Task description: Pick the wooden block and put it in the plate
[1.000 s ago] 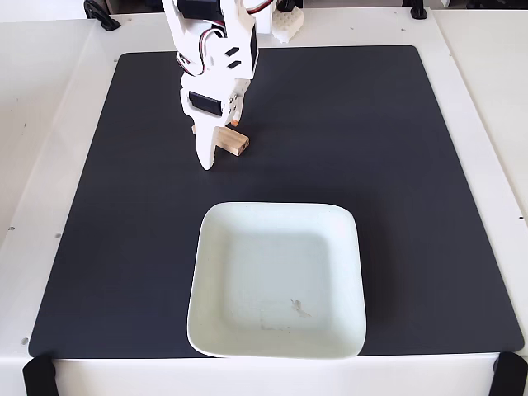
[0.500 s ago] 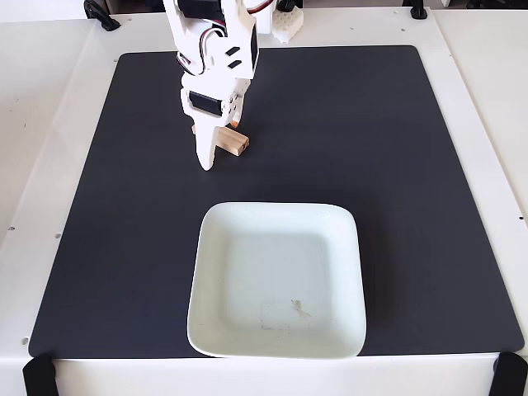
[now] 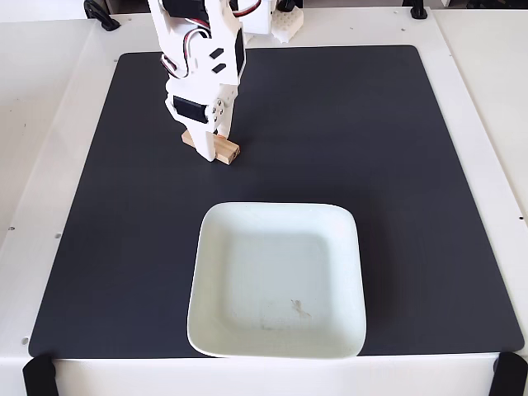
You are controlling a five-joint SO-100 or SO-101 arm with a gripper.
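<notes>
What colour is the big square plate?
The large square plate with rounded corners is pale mint-white, with a small dark smudge inside; the fixed view shows it clearly.

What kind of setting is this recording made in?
Probably a hobby or lab tabletop rig: a white table with a black mat, a small white arm's gripper over a wooden block, and a plate.

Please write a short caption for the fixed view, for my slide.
White arm's gripper sits over the wooden block on a black mat, with the empty plate nearer the camera.
</notes>
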